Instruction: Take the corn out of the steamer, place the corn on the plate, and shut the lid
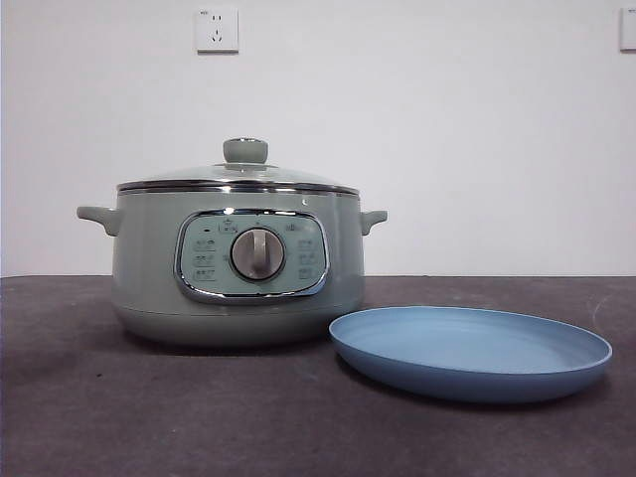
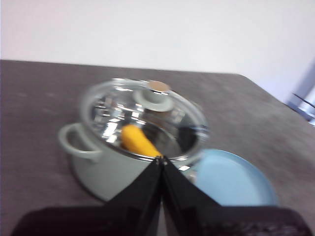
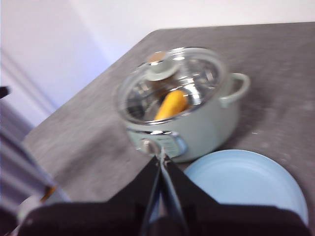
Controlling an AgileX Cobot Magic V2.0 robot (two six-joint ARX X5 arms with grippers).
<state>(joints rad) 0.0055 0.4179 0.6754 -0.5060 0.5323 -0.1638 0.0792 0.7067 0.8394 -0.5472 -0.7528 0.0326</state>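
The sage-green steamer stands on the table with its glass lid on, green knob on top. The yellow corn lies inside the pot under the lid; it also shows in the right wrist view. The empty light-blue plate lies beside the pot. My left gripper is shut and empty, held back above the table away from the pot. My right gripper is shut and empty, also held back above the table. Neither arm shows in the front view.
The dark grey table ends at a white wall with a socket. The table's corner and edge show in the right wrist view.
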